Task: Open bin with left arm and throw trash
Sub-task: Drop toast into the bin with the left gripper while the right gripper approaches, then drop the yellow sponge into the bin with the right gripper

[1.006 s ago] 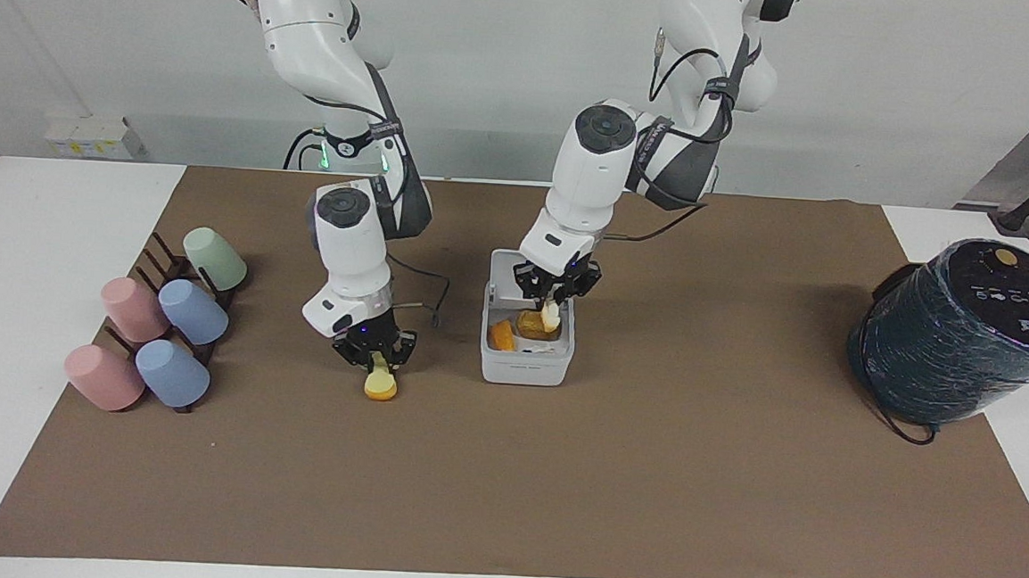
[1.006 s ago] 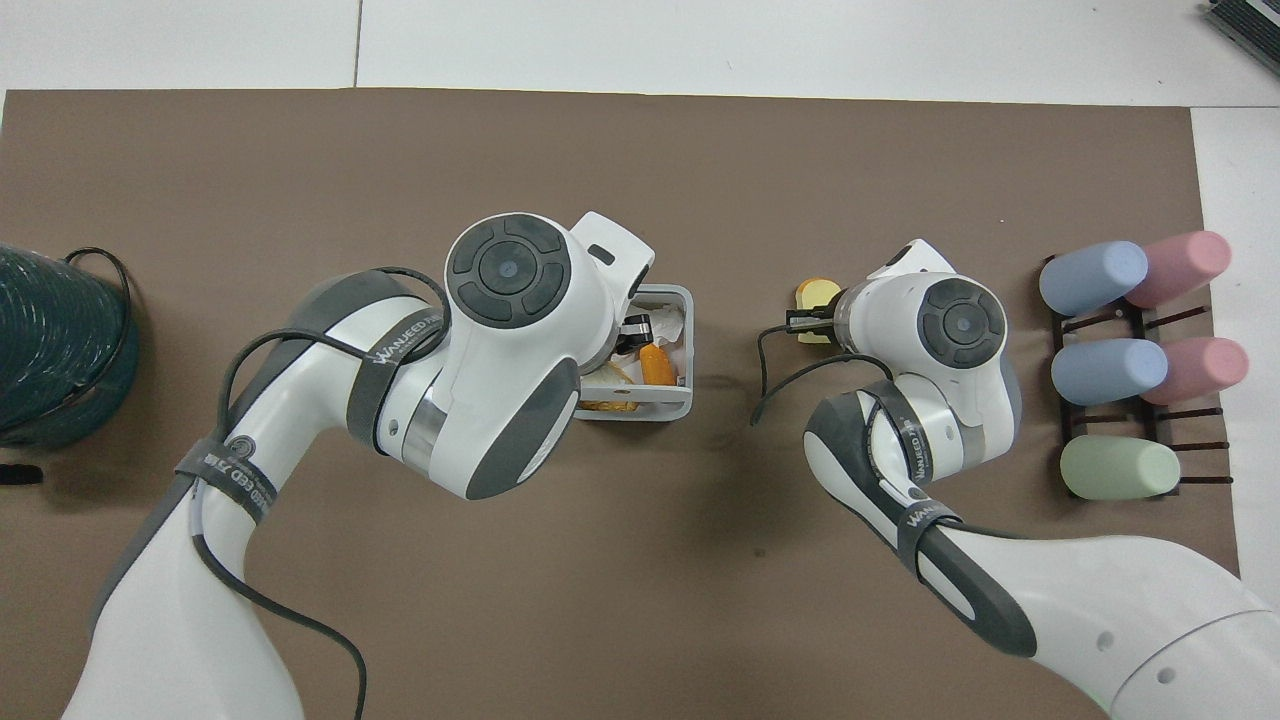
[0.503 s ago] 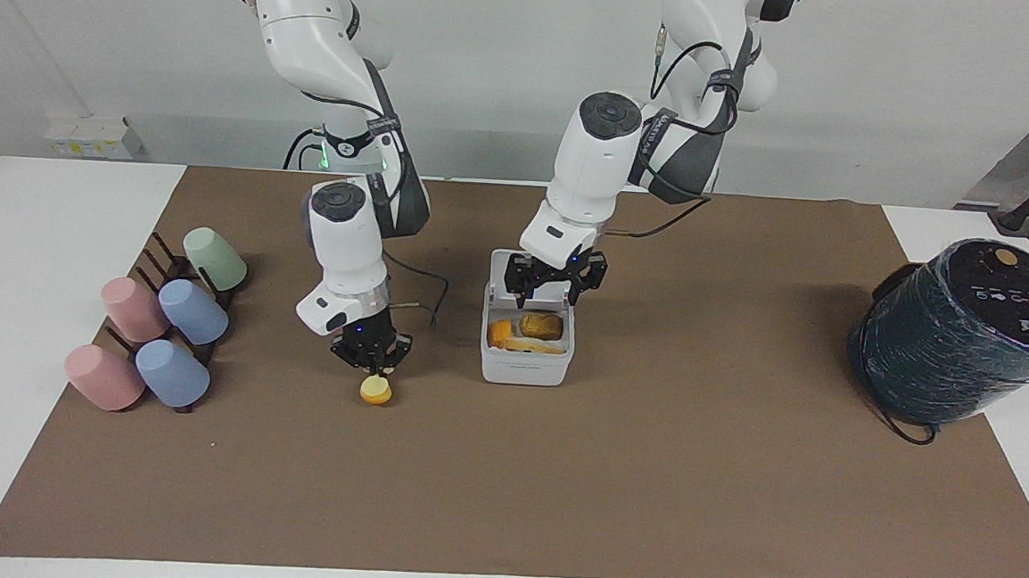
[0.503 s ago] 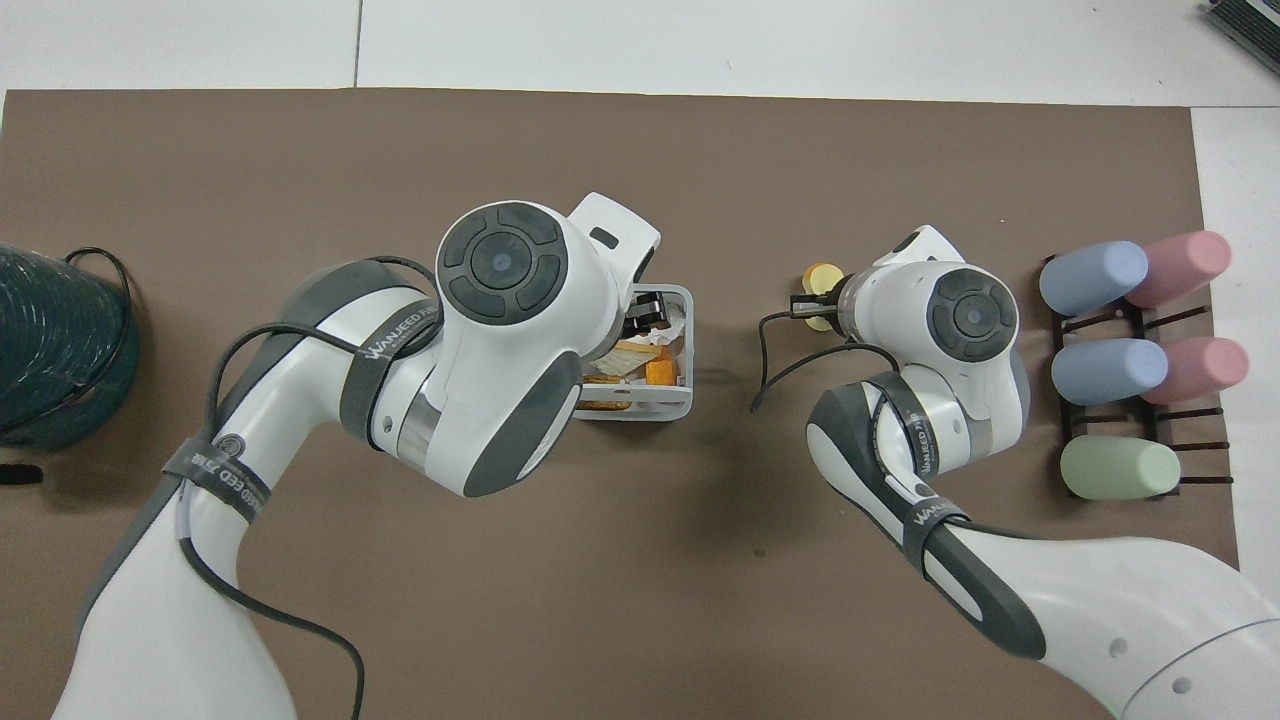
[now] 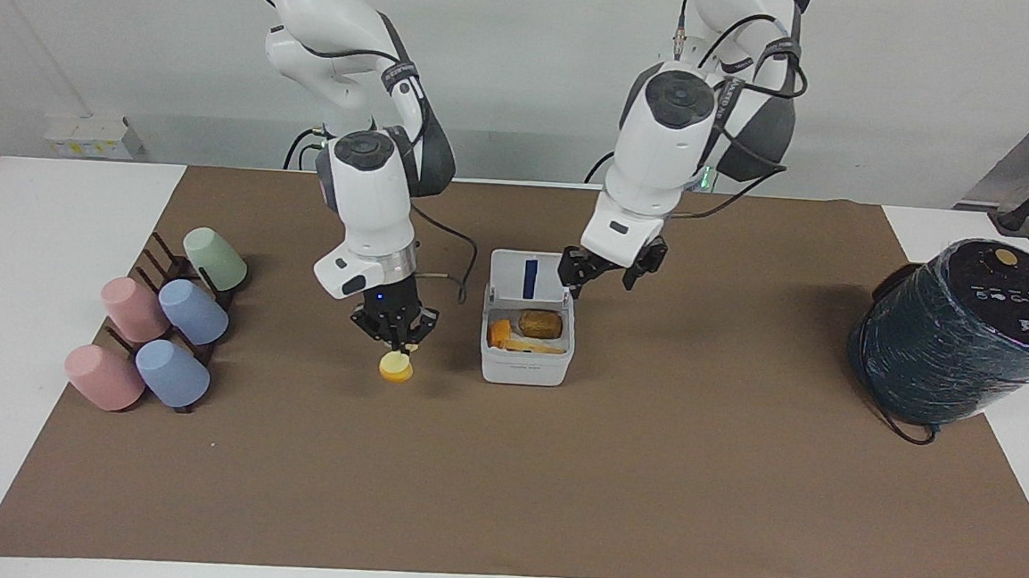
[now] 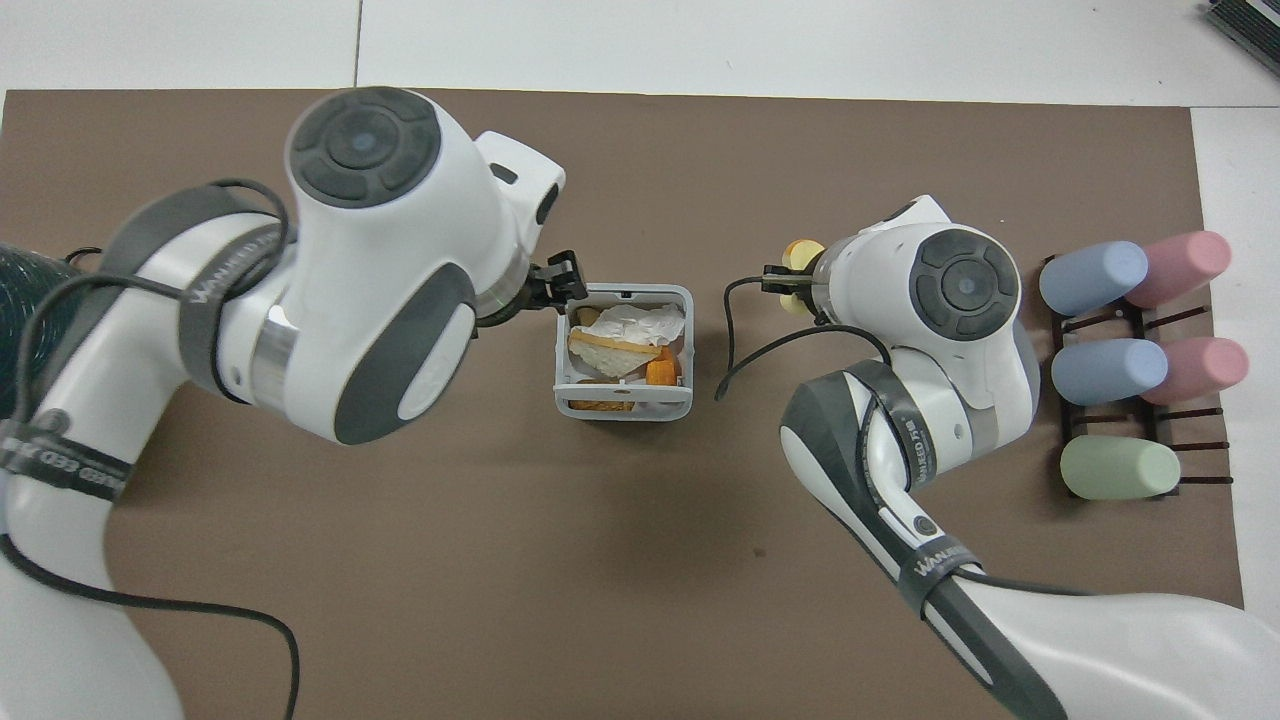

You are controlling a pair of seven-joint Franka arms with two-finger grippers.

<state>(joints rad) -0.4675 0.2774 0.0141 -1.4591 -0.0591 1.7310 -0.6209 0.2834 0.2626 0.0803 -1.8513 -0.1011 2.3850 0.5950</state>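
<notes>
- The right end effector (image 5: 395,346) is raised over the counter (image 5: 646,476) beside the bin, toward the right arm's end. Its fingers pinch the top of a round yellow block with an orange rim (image 5: 396,368), which hangs clear of the surface; I judge it is carried high so that it can clear the bin wall.
- The left end effector (image 5: 606,275) holds nothing, its fingers spread, and hangs just beside the bin's raised lid, toward the left arm's end. That leaves the mouth of the bin free for the other arm.
- The bin (image 5: 525,370) sits mid-counter with its lid (image 5: 529,276) standing upright on the edge nearer the robots, blue strip showing.
- Inside lie a crumpled tissue (image 6: 640,322), a slice of bread (image 6: 612,352) and some orange and brown scraps.
- A rack of pastel cups (image 5: 155,330) and a dark wrapped cylinder (image 5: 959,330) stand at opposite ends, well apart from the work.
</notes>
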